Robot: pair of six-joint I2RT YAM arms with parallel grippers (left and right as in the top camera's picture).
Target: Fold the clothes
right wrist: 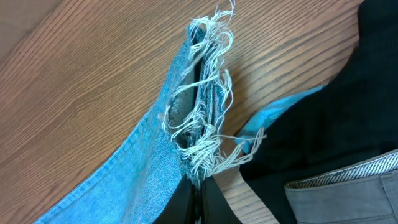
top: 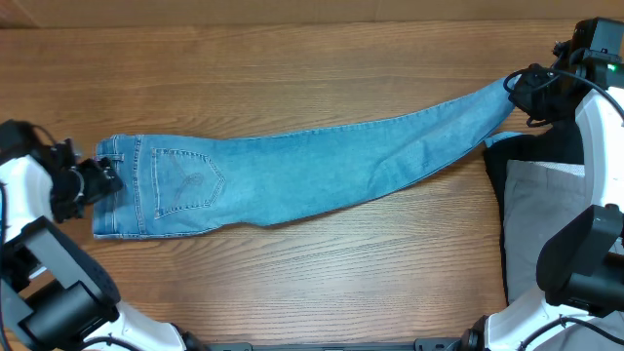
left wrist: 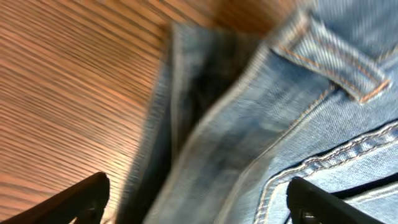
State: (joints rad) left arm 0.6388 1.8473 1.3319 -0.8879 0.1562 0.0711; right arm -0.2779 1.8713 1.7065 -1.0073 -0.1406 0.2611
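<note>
The left arm (top: 29, 190) reaches in low from the left edge of the brown wooden bench (top: 292, 283), its jaws spread wide astride the waistband (top: 109, 214) of the light blue denim jeans (top: 312, 161), gripping nothing. The right arm (top: 595, 112) extends at the far right, jaws closed on the frayed ankle hem (right wrist: 208, 93). The jeans lie stretched across the bench, next to a black garment (top: 546, 156) and a grey garment (top: 536, 224).

one pair of jeans (top: 322, 166), one black garment (right wrist: 323, 124), one grey garment (top: 541, 219), one bright blue cloth (at least four in all)
</note>
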